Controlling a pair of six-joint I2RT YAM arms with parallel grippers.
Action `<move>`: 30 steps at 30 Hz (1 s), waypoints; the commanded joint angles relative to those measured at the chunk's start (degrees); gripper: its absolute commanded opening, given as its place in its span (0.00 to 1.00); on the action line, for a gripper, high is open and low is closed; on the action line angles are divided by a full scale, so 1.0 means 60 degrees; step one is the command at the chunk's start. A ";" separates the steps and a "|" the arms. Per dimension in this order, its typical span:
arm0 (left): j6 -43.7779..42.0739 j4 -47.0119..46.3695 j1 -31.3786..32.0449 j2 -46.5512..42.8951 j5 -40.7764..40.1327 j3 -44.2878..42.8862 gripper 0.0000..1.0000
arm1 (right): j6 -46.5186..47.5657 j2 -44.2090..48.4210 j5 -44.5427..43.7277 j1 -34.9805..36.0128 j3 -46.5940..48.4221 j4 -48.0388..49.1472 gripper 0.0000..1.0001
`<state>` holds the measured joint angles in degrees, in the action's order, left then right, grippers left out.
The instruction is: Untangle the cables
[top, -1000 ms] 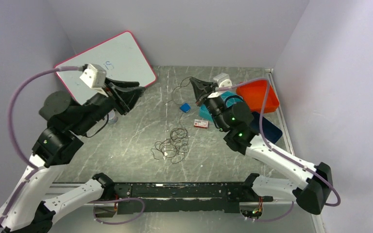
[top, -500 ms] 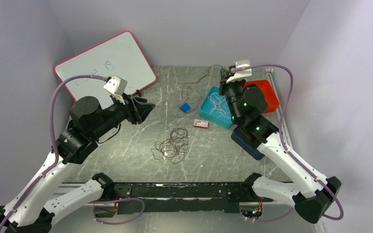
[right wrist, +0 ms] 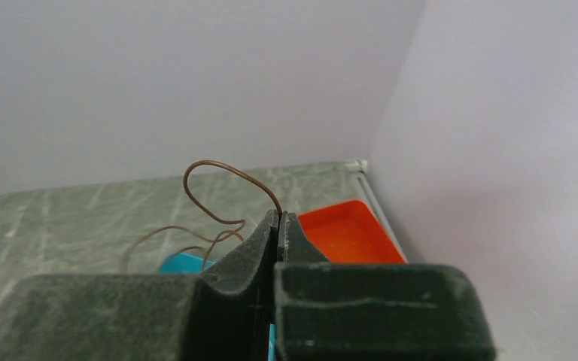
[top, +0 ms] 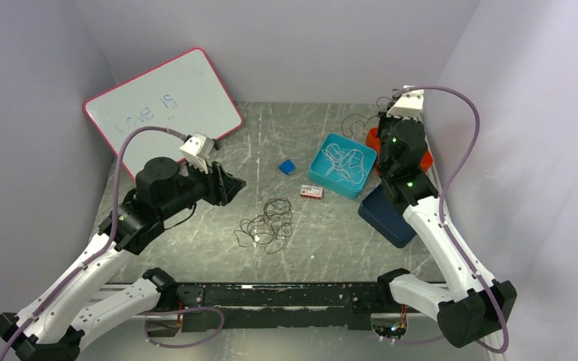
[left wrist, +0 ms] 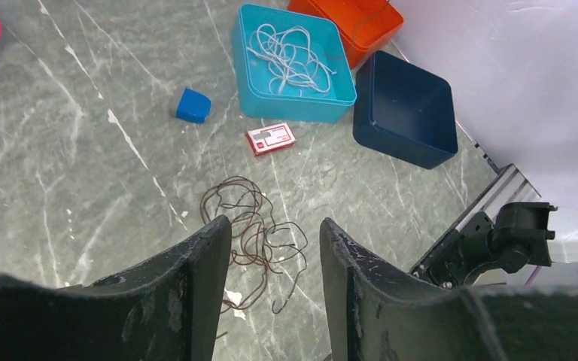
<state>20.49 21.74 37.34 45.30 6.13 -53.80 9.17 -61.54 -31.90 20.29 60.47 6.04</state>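
Peeking from the right wrist shows the right jaws pinched tight on a brown cable (right wrist: 211, 162). The left jaws are partly open, empty, above the dark tangle (left wrist: 252, 229).

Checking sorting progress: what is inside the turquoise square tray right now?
A loose heap of thin white cables lies inside the turquoise square tray, and no other object shows. The tray floor under the loops is partly covered, so anything small beneath them cannot be seen.

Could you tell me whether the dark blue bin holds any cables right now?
No, the dark blue bin shows only its bare floor; white cables lie in the teal bin beside it.
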 commanded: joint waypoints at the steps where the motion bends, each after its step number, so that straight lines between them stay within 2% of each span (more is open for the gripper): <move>1: 0.0551 -0.0210 0.0060 -0.0130 0.0389 0.0260 0.51 | -0.0273 0.0294 -0.1224 -0.0604 -0.0716 0.0335 0.00; 4: 0.0640 -0.0296 0.0060 -0.0165 0.0579 0.0425 0.51 | -0.0487 0.0454 -0.1334 -0.1159 -0.1211 0.0480 0.00; 10: 0.0570 -0.0218 0.0060 -0.0211 0.0628 0.0625 0.49 | -0.0972 0.0068 -0.0473 -0.2222 -0.1235 0.0672 0.00; 19: 0.0606 -0.0217 0.0060 -0.0244 0.0425 0.0784 0.50 | -0.1374 -0.1500 0.0073 -0.3471 -0.0566 0.1492 0.00; 30: 0.0404 -0.0058 0.0049 -0.0109 0.0151 0.0796 0.50 | -0.1756 -0.3450 0.0615 -0.4545 0.1029 0.1998 0.00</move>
<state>23.38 21.74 37.34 44.58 7.90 -49.41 0.12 -79.55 -29.58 -5.26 63.40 14.81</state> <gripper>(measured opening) 0.496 0.009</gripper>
